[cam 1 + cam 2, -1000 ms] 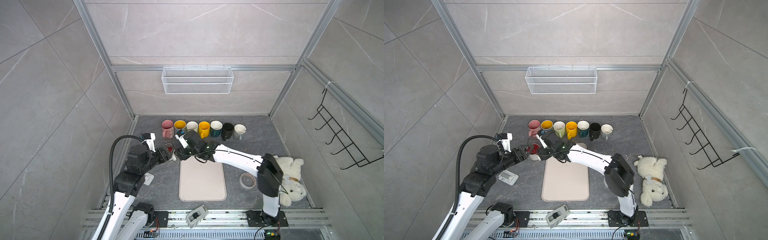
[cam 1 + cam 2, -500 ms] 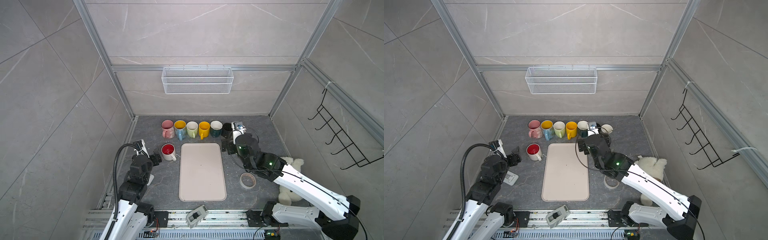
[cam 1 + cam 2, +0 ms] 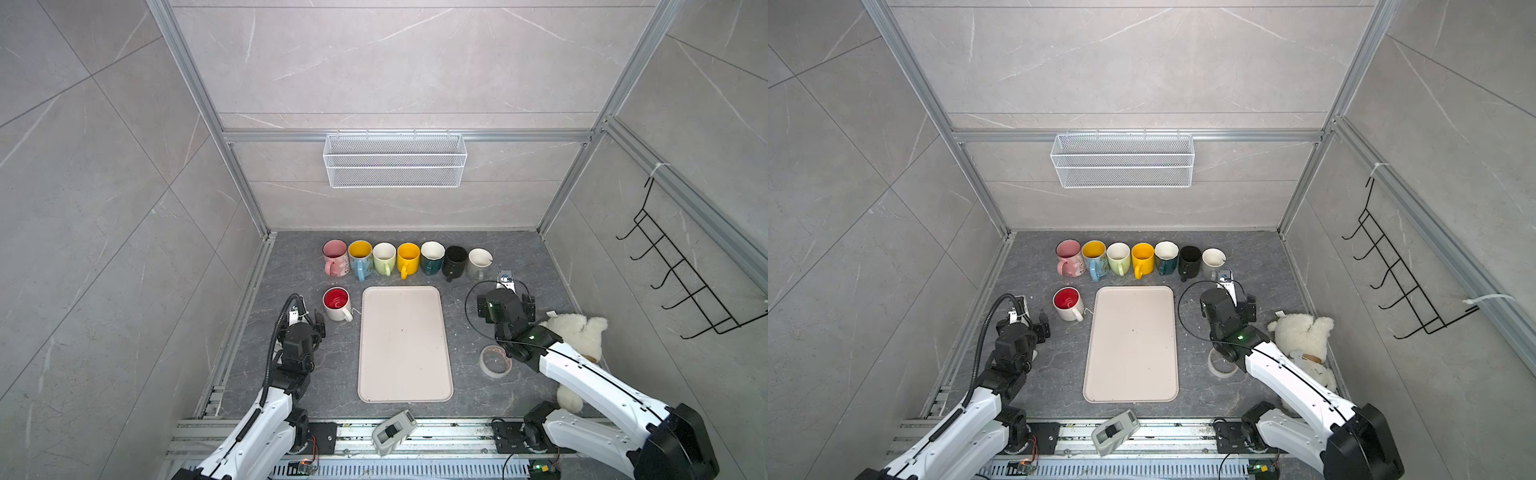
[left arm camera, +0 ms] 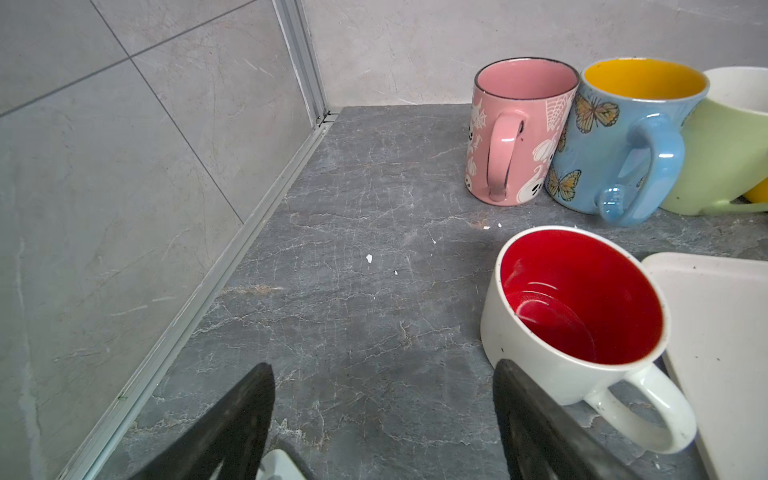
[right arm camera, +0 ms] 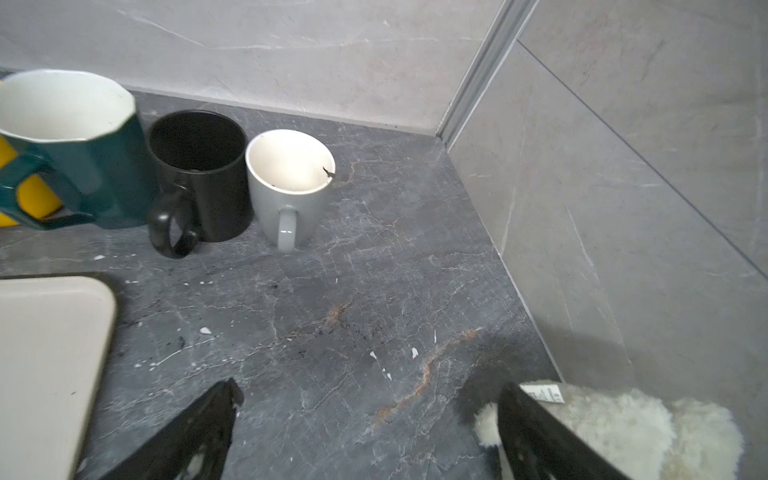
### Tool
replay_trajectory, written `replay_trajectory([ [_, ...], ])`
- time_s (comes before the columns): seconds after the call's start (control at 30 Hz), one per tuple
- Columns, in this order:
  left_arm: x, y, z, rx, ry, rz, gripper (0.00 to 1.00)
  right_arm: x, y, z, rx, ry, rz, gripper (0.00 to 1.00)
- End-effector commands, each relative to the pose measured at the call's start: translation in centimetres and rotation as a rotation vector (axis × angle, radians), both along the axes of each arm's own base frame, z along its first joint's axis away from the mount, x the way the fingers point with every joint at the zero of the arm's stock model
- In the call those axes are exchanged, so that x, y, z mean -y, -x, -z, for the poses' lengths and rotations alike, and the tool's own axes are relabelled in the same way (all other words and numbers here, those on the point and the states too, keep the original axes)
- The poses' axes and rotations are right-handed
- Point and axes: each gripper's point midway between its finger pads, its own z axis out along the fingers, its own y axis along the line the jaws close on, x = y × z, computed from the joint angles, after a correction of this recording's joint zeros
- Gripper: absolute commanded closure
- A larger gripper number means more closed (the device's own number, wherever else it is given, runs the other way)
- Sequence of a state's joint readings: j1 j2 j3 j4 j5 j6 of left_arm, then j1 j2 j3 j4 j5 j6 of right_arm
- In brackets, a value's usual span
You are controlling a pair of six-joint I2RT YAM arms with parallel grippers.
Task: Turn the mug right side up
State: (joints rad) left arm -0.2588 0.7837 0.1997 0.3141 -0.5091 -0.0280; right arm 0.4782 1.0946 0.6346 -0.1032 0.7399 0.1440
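The mug [image 3: 337,305] [image 3: 1068,304] is white outside and red inside. It stands upright on the dark stone floor, just left of the tray's far left corner, handle toward the front. In the left wrist view the mug [image 4: 577,316] sits beside one finger, outside the jaws. My left gripper [image 3: 308,322] [image 4: 382,374] hovers open and empty a little left of and nearer than the mug. Right of the tray, my right gripper [image 3: 506,299] [image 5: 370,390] is open and empty over bare floor.
Several upright mugs line the back, from a pink one [image 3: 334,255] to a grey one [image 3: 478,262]. A cream tray [image 3: 403,345] lies in the middle. A tape roll [image 3: 494,361] and white teddy bear [image 3: 577,332] lie at the right. A wire basket [image 3: 395,160] hangs on the back wall.
A second ago both grippers met at the mug, the right arm reaching across. Both have let go and pulled back to their own sides; the mug stands alone, upright.
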Motion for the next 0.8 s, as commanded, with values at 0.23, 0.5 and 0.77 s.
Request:
replay_trajectory([
  [0.23,-0.6,-2.7,-0.6,0.102,-0.022,-0.011,0.14,2.8,-2.9,3.2,0.108,-0.133,0.035,0.01],
  [0.5,-1.9,-3.9,0.3,0.124,0.005,-0.036,0.14,3.8,-4.3,6.0,0.127,-0.166,0.032,0.0],
  [0.77,-2.8,-4.8,0.9,0.148,0.062,-0.006,0.14,3.3,-4.6,5.4,0.173,-0.147,-0.046,0.0],
])
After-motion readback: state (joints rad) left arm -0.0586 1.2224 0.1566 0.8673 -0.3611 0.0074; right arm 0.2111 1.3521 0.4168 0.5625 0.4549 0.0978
